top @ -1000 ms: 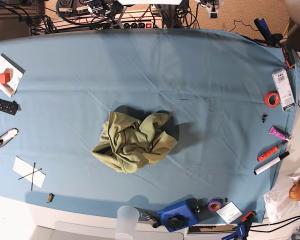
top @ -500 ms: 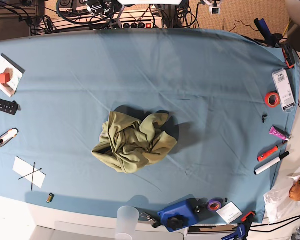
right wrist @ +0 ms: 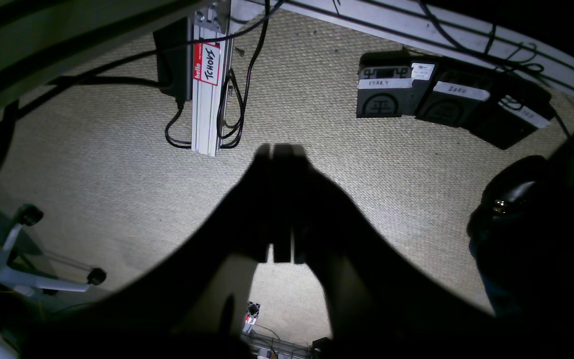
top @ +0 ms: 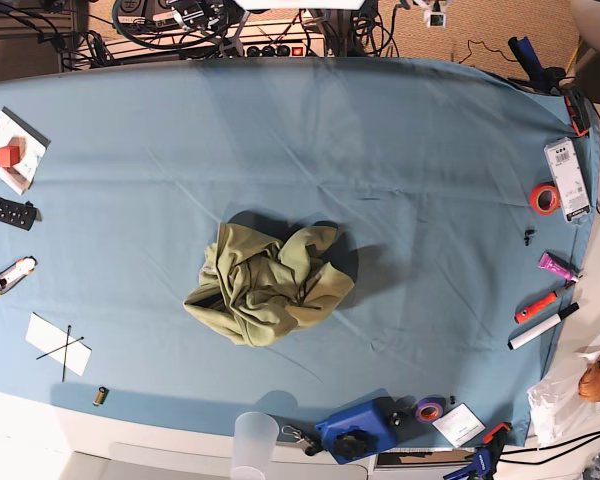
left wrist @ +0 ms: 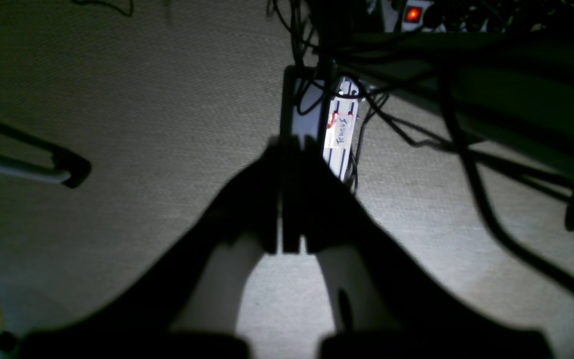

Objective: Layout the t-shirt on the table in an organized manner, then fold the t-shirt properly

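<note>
Table [top: 430, 200]: blue-clothed, unchanged from the earlier frames.
T-shirt [top: 268, 283]: crumpled heap near table centre — same place, same folds.
Left gripper [left wrist: 289, 199]: fingers pressed together, empty, over carpet.
Right gripper [right wrist: 282, 199]: fingers pressed together, empty — over carpet.

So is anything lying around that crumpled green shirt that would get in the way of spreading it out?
Nothing visible: the t-shirt lies bunched mid-table with bare blue cloth all round. The loose items sit only along the edges.

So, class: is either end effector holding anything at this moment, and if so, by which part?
Nothing is held. The left end effector and right end effector are both shut on nothing, over the floor. The t-shirt lies crumpled and untouched on the table.
</note>
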